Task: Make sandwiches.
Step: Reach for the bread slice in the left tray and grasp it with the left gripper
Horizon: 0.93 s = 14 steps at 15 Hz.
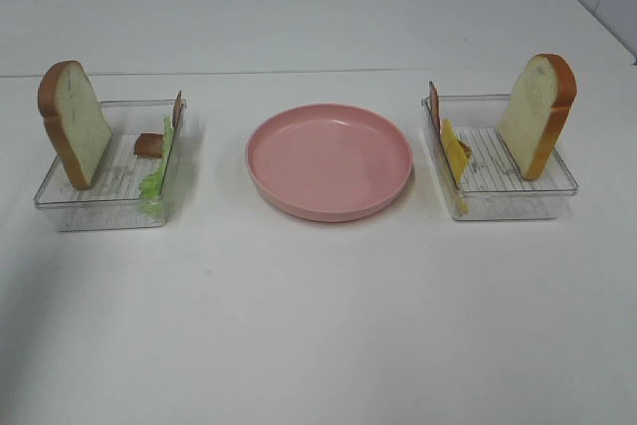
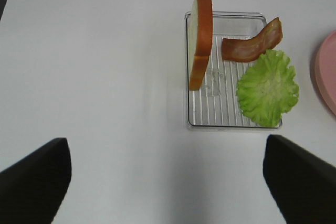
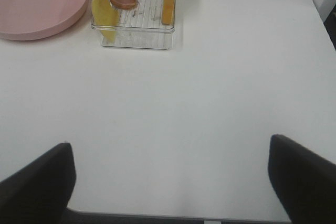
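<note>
Across the table (image 1: 318,345), no sandwich is taking shape yet. The plate (image 1: 328,161) is sitting bare, while bread (image 1: 75,124), lettuce (image 1: 157,181), bacon (image 1: 149,144) and cheese (image 1: 454,151) are waiting in the left tray (image 1: 100,214) and right tray (image 1: 518,208). The left claw (image 2: 168,182) and right claw (image 3: 170,182) are hanging spread apart — gripping nothing.

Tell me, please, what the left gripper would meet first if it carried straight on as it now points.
The left gripper would likely hit bare white tabletop before the clear plastic tray; depth is unclear.
</note>
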Each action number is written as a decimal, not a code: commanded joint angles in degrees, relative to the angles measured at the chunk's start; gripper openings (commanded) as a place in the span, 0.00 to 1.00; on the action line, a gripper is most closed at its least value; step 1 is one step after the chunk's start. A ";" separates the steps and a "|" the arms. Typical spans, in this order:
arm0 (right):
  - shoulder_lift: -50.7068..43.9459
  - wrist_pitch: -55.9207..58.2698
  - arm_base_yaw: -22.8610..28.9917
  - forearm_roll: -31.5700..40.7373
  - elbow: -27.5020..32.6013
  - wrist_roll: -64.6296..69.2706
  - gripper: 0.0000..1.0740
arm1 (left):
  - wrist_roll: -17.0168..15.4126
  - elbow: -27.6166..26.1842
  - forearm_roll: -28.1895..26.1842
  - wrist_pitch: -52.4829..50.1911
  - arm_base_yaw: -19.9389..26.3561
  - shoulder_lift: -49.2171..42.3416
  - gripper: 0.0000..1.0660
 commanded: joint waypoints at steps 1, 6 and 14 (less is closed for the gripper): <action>-1.55 -0.57 -0.17 -0.23 0.23 -0.52 0.90 | 0.46 -4.87 -0.57 -0.52 -0.29 6.53 0.85; -1.55 -0.57 -0.17 -0.23 0.23 -0.52 0.90 | 1.66 -19.08 -2.64 -0.57 -0.29 26.99 0.85; -1.55 -0.57 -0.17 -0.23 0.23 -0.52 0.90 | 5.96 -42.69 -14.09 9.97 -0.97 52.48 0.85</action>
